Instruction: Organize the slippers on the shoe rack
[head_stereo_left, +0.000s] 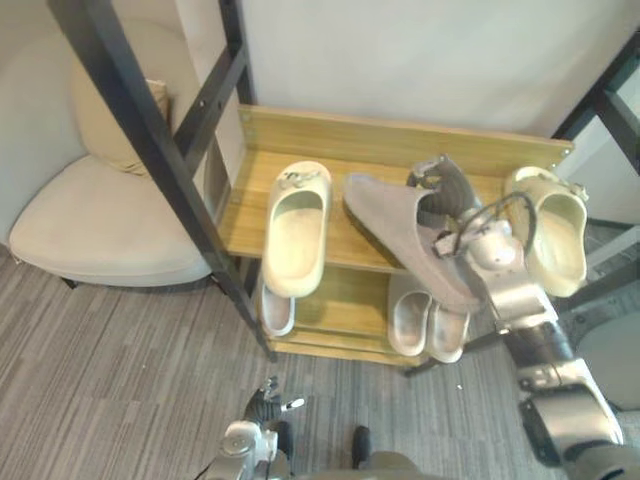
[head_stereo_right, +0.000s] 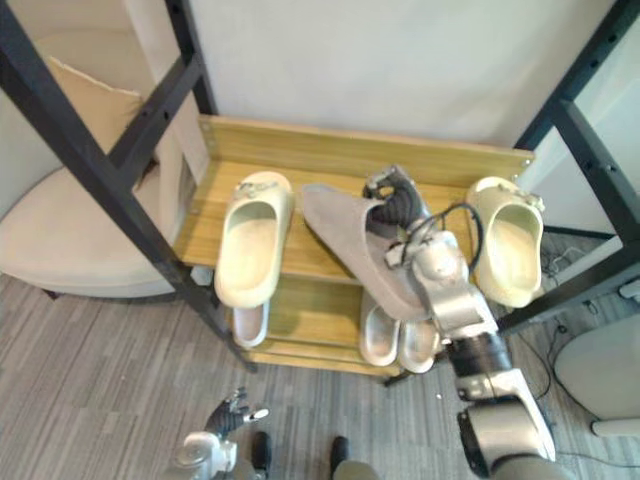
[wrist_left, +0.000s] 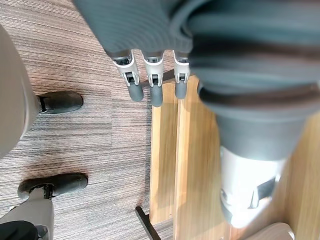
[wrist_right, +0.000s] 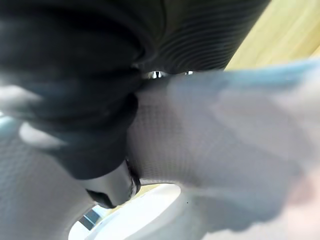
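A grey slipper (head_stereo_left: 390, 225) lies slanted across the middle of the shoe rack's top shelf (head_stereo_left: 380, 135). My right hand (head_stereo_left: 447, 190) is shut on the slipper's far right edge. In the right wrist view my thumb (wrist_right: 110, 185) pinches the grey fabric (wrist_right: 215, 130). A cream slipper (head_stereo_left: 297, 228) lies on the shelf's left part, and another cream slipper (head_stereo_left: 550, 225) on its right end. My left hand (head_stereo_left: 262, 405) hangs low over the floor in front of the rack, open, with its fingers (wrist_left: 155, 85) straight.
White slippers sit on the lower shelf, a pair at the right (head_stereo_left: 425, 322) and one at the left (head_stereo_left: 276, 310). A slanted black metal frame (head_stereo_left: 150, 140) crosses in front of the rack's left side, and another (head_stereo_left: 600, 100) stands at the right. A beige chair (head_stereo_left: 100, 220) is to the left.
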